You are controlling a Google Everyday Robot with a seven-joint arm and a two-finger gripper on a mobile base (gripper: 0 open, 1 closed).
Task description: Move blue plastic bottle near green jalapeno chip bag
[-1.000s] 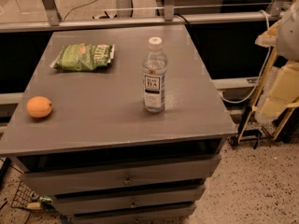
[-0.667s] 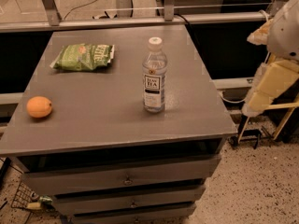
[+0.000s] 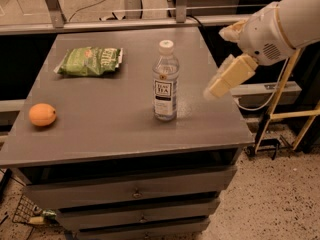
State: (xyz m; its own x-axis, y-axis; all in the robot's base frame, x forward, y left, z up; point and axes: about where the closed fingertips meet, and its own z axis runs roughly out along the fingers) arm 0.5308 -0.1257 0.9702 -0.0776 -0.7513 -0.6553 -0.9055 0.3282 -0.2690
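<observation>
The blue plastic bottle [image 3: 165, 82], clear with a white cap and a "TEA" label, stands upright near the middle of the grey table [image 3: 115, 134]. The green jalapeno chip bag [image 3: 90, 61] lies flat at the table's far left, well apart from the bottle. My gripper [image 3: 217, 63] hangs in the air over the table's right side, to the right of the bottle at about its height and not touching it. Its two cream fingers [image 3: 231, 76] are spread apart and hold nothing.
A round orange fruit [image 3: 42, 115] sits near the table's left front edge. The table is a cabinet with drawers [image 3: 135, 193] below. A metal rail [image 3: 150, 20] runs behind it, and yellow stand legs [image 3: 280, 115] are on the floor at the right.
My arm has swung in from the right edge of the view, leftward over the table's right side toward the bottle. The bottle, bag and orange have not moved.
</observation>
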